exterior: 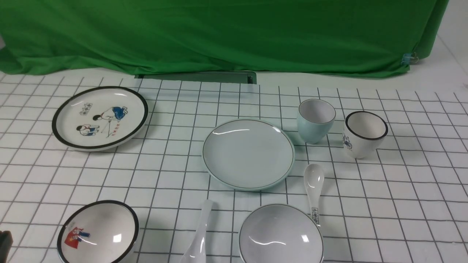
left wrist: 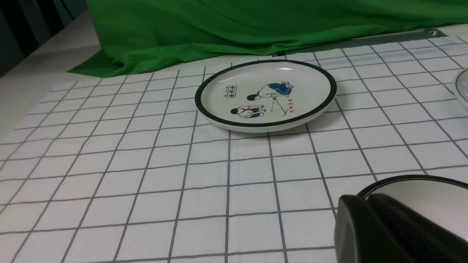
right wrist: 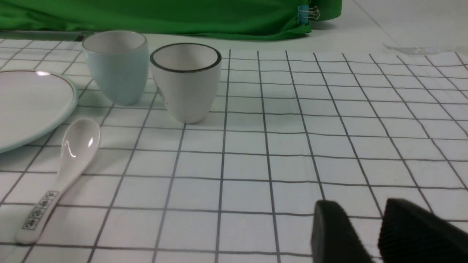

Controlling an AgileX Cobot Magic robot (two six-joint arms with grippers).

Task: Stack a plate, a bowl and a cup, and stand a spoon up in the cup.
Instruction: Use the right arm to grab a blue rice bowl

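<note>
The pale blue-green plate (exterior: 248, 153) lies mid-table, its edge also in the right wrist view (right wrist: 29, 102). The plain grey-blue bowl (exterior: 280, 233) sits in front of it at the near edge. Right of the plate stands the pale blue cup (exterior: 315, 120) (right wrist: 117, 65). The plain white spoon (exterior: 199, 237) lies left of the bowl, partly cut off. My left gripper (left wrist: 360, 200) is shut and empty, beside the black-rimmed bowl. My right gripper (right wrist: 360, 207) stands open over bare cloth with nothing between its fingers; it is out of the front view.
A cartoon plate (exterior: 100, 117) (left wrist: 265, 95) lies far left. A black-rimmed bowl with a red figure (exterior: 98, 232) (left wrist: 420, 184) sits near left. A white black-rimmed cup (exterior: 365, 133) (right wrist: 186, 80) stands right of the blue cup. A lettered spoon (exterior: 314, 190) (right wrist: 69, 160) lies right of the blue-green plate.
</note>
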